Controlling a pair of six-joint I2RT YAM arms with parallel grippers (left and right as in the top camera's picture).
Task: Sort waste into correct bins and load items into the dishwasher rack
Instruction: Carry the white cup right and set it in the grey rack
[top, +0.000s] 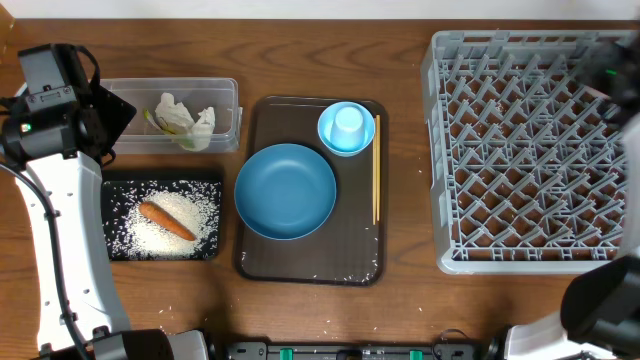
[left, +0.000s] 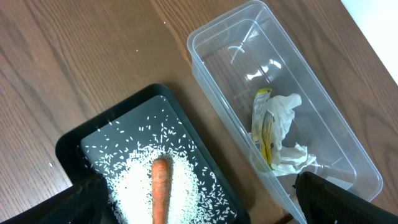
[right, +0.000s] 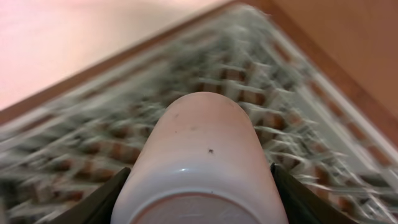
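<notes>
My right gripper (right: 200, 193) is shut on the white cup (right: 199, 143) and holds it above the grey dishwasher rack (top: 530, 150); this view is blurred. My left gripper (left: 199, 208) is open and empty, above the gap between the black tray (left: 74, 146) and the clear tub (left: 323, 118). The black tray (top: 205, 245) holds rice (top: 150, 235) and the carrot (top: 167, 221). The clear tub (top: 130, 95) holds tissue (top: 190, 118) and the snack wrapper (left: 266, 134). The blue plate (top: 285, 190), the light-blue bowl (top: 328, 135) with the light-blue cup (top: 348, 122) in it, and the chopsticks (top: 376, 170) lie on the brown serving tray (top: 300, 268).
A few rice grains lie scattered on the brown serving tray's front edge. My left arm (top: 60, 200) runs down the left side of the table. My right arm (top: 600, 310) comes in at the lower right corner, past the rack.
</notes>
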